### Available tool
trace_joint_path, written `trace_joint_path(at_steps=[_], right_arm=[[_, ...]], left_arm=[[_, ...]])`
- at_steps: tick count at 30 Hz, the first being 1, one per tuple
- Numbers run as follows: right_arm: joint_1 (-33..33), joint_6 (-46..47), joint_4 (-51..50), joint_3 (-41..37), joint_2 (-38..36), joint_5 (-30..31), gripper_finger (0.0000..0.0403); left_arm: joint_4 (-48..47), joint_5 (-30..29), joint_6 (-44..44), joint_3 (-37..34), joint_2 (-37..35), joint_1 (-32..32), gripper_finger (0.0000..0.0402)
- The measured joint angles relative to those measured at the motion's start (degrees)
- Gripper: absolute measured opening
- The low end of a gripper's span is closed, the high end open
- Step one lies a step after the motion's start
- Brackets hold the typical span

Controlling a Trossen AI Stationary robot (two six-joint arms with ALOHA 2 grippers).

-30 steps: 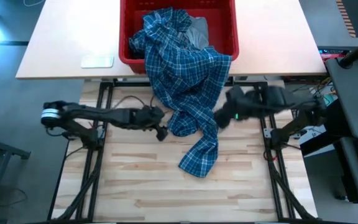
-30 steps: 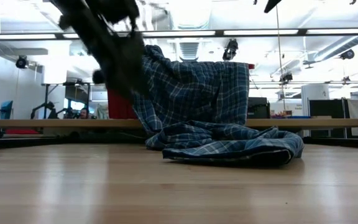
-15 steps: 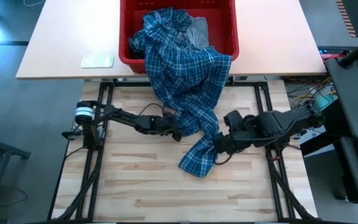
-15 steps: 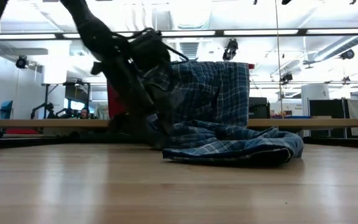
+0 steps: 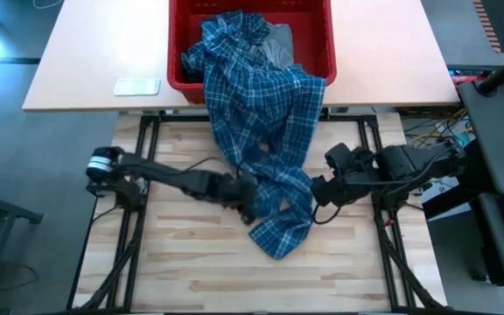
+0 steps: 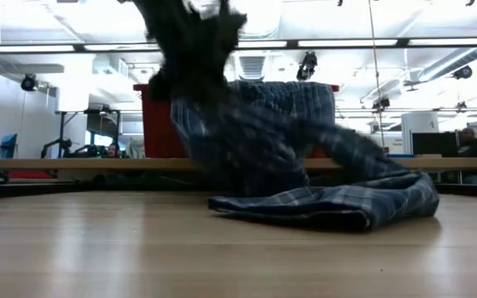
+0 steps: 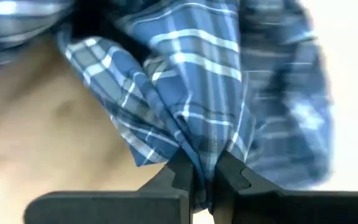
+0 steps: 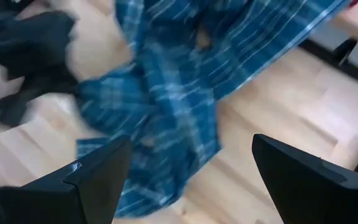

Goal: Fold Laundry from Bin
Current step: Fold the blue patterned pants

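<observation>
The blue-and-white plaid shirt (image 5: 261,122) hangs out of the red bin (image 5: 175,80) over its near rim and runs down onto the wooden table, where its lower end (image 5: 280,234) lies crumpled. A light grey garment (image 5: 278,42) lies in the bin behind it. My left gripper (image 5: 248,199) is at the shirt's left edge, shut on it. My right gripper (image 5: 318,194) hovers open just right of the shirt, which fills its wrist view (image 8: 166,106) between wide-spread fingers. My left gripper pinches a gathered fold of the plaid shirt (image 7: 199,158) between its two fingertips (image 7: 178,175); the cloth bunches in several layers there. It comes slanting down from the table's left. The pinched part is raised, and the shirt's lower end (image 6: 330,207) stays on the table.
The bin stands on a pink tabletop (image 5: 86,52) beyond the wooden table (image 5: 191,271), with a flat white object (image 5: 136,86) to its left. Bare wood lies near the front edge. My left arm (image 8: 30,50) shows in the right wrist view.
My left gripper has gone toward the near edge into the shirt's left edge and shut on a fold. The shirt's lower part has bunched and shifted a little toward the near right. My right gripper has swung toward the near edge beside the shirt, staying open.
</observation>
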Motion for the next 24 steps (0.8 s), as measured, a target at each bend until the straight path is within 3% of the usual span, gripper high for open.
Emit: trace_joint_path(at_steps=[4,8,12,16,19,24], right_arm=[[-0.09,0.08,0.43,-3.07,0.17,-1.35,0.0328],[0.29,0.3,4.37,-9.6,1.31,-9.39,0.0328],[0.72,3.24,15.8,-19.68,2.14,-16.15,0.0328],[0.79,9.04,29.28,-29.56,3.78,-17.56,0.0327],[0.79,12.58,36.07,-35.08,6.87,-20.0,0.0327],[0.81,18.38,36.63,-39.93,13.22,-23.57,0.0327]], left_arm=[[0.3,-1.18,-3.4,2.45,-0.82,-4.86,0.0008],[-0.95,-3.71,-7.87,2.69,2.07,-5.85,0.0026],[-3.42,1.24,-9.93,1.78,4.41,-4.79,0.0081],[-10.19,5.02,-9.09,2.05,4.47,-4.6,0.0151],[-16.71,2.74,-7.92,3.79,1.94,-5.36,0.0197],[-28.81,-5.25,-8.0,6.74,-2.95,-7.77,0.0247]])
